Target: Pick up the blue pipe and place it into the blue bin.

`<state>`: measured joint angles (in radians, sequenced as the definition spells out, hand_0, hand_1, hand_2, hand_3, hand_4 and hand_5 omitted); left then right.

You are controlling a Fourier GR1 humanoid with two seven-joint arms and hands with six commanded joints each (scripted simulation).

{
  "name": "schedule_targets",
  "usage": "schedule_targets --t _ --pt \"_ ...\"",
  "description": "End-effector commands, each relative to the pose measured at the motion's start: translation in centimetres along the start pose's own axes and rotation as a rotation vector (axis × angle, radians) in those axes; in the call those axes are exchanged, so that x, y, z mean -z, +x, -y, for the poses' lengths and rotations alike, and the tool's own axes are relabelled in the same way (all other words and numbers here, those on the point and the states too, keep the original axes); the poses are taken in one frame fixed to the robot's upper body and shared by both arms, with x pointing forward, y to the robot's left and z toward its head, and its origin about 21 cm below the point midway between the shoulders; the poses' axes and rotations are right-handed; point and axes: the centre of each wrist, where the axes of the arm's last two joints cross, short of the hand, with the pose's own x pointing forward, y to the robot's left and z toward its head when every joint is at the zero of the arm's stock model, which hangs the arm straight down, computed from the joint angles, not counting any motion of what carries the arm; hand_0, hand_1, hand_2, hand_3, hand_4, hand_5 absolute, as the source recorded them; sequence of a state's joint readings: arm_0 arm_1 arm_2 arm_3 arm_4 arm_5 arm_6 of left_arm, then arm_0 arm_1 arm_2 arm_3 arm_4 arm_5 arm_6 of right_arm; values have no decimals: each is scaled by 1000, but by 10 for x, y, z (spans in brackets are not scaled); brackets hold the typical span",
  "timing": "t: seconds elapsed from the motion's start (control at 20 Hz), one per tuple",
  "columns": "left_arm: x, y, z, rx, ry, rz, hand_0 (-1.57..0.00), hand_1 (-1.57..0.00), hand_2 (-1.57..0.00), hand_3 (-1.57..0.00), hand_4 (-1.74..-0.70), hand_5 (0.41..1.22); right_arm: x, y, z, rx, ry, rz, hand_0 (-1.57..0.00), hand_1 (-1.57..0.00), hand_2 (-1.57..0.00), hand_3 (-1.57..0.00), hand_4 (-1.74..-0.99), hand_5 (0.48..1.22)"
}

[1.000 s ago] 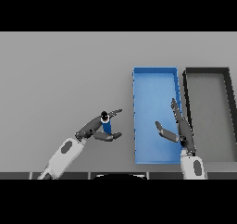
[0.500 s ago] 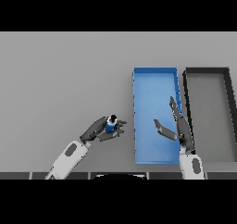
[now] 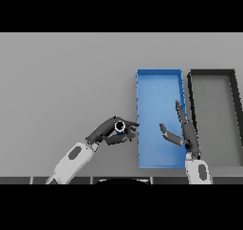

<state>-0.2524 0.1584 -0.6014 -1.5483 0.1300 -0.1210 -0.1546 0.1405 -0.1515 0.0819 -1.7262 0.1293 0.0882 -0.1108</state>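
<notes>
The left hand (image 3: pixel 110 131) has its fingers curled round the short blue pipe (image 3: pixel 119 126), just at nine o'clock of the rectangular blue bin (image 3: pixel 159 75). It should clear the near wall before releasing. The right hand (image 3: pixel 182 134) hovers open-fingered over the bin.

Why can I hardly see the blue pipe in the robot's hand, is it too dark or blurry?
In the head view, the left hand curls around the blue pipe, so its dark fingers cover most of it; only the round dark end shows. The light is even and soft, with no glare on the blue bin.
</notes>
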Motion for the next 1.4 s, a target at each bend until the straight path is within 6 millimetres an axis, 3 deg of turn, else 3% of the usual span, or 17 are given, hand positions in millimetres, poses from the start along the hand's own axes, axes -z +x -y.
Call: schedule_targets --t 0.0,0.25,0.45,0.65,0.75,0.9,1.1,1.35 --pt "3 5 -3 7 -6 -14 -1551 -1553 -1555 -1445 -1723 1214 0 0 2 7 -3 3 1 1 1 1 -1217 635" --pt "12 19 0 10 -51 -39 -1564 -1565 -1566 -1442 -1727 1219 0 -4 2 -2 -3 5 1 1 1 1 -1189 631" --pt "8 18 3 3 -63 -44 -1568 -1569 -1569 -1443 -1729 1219 3 -5 5 13 11 -8 1 1 1 1 -1174 629" --pt "10 18 5 17 -60 -63 -1570 -1570 -1570 -1443 -1731 1220 6 -9 10 28 24 -15 1 1 1 1 -1209 623" --pt "8 19 -4 25 -55 -54 -1570 -1570 -1570 -1439 -1731 1220 4 -7 8 48 35 13 1 1 1 1 -1197 618" --pt "7 17 2 20 -65 -60 -1571 -1571 -1571 -1438 -1731 1221 14 10 16 138 99 75 1 1 1 1 -1197 604" --pt "7 17 -1 31 -67 -63 -1571 -1571 -1571 -1440 -1730 1221 21 49 35 184 305 132 1 1 1 1 -1232 550" --pt "8 13 1 24 -73 -72 -1571 -1571 -1571 -1439 -1731 1221 37 104 27 112 556 231 1 1 1 1 -1297 523"
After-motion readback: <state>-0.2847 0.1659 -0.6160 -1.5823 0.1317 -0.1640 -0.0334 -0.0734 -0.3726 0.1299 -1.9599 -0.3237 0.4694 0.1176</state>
